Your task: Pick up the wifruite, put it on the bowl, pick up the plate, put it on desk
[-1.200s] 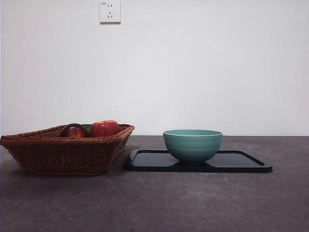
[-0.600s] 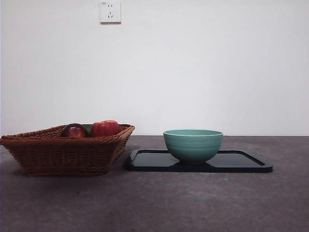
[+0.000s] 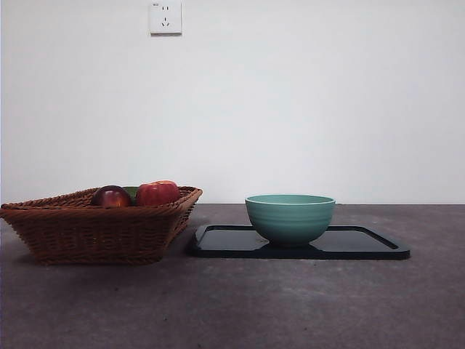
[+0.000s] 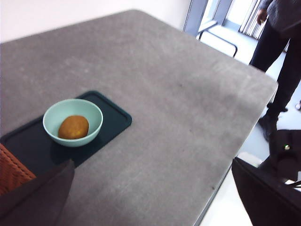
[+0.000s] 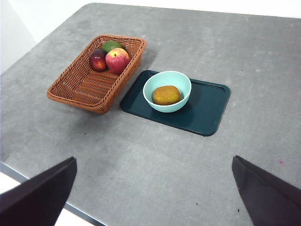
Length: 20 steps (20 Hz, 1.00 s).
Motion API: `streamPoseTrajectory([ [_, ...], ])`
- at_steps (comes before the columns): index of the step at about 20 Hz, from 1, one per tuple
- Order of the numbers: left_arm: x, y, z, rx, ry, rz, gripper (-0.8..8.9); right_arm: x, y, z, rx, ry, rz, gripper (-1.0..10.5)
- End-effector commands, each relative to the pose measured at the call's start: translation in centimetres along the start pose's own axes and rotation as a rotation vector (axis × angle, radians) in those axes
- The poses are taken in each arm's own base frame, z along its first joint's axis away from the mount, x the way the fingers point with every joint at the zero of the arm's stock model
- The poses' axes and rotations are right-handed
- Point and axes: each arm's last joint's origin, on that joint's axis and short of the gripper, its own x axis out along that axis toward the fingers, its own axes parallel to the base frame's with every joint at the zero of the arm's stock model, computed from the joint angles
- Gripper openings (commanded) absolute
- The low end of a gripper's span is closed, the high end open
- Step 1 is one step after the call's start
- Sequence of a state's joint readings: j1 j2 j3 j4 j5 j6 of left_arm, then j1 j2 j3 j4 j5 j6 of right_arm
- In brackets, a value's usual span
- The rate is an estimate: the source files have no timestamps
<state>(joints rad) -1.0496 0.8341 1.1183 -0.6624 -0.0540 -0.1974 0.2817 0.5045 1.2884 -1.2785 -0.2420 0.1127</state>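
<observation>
1. Wicker basket (image 5: 94,77) at left holds a red apple (image 5: 117,60) and a dark maroon fruit (image 5: 98,60);
2. Centre: wifruite (image 5: 166,95) lies inside the bowl (image 5: 167,106), on the dark tray (image 5: 207,110);
3. Left gripper (image 4: 150,197) and right gripper (image 5: 153,193) hover spread apart, empty, above the desk (image 5: 155,160).

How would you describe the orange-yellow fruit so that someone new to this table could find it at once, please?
Start at the dark tray lying on the grey desk beside the wicker basket. On it stands a teal bowl, and the wifruite lies inside. It is the only fruit outside the basket, dull orange-yellow, unlike the red apple and maroon fruit.
</observation>
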Motion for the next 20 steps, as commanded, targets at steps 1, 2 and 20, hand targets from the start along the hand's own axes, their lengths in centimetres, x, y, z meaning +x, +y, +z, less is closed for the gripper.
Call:
streamPoseTrajectory([
  [1,1.4,-0.3,0.4,0.003,0.031,-0.002,5.93,-0.2,0.1,0.2,0.006,-0.014,0.006,5.8],
  [2,2.2,-0.4,0.3,0.008,0.056,0.003,5.93,-0.2,0.1,0.2,0.005,-0.015,0.006,5.8],
  [20,19.5,4.4,5.0,-0.01,0.6,0.07,5.93,-0.2,0.1,0.1,0.009,-0.003,0.005,5.8],
])
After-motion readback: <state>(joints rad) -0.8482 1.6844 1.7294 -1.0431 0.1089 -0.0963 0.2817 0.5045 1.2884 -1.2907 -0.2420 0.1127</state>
